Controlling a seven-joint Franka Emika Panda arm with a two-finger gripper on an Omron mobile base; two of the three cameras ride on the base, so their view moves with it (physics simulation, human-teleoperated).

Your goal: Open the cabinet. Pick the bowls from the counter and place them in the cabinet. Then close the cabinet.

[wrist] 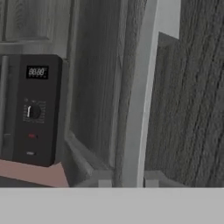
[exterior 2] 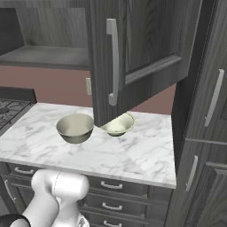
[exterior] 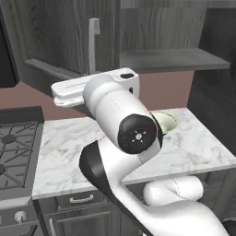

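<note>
Claw (wrist: 124, 179) was pinched on the left door's handle (wrist: 138, 109) of the cabinet (exterior: 69, 37), to swing it open (right door already out). Both bowls (exterior 2: 75, 127) waited on the worktop (exterior 2: 133, 155), shelf (exterior: 175, 59) bare.

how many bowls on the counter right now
2. The deeper bowl sits near the middle of the counter; the shallower bowl is just to its right, partly hidden behind the open cabinet door. None show on the cabinet shelf.
</note>
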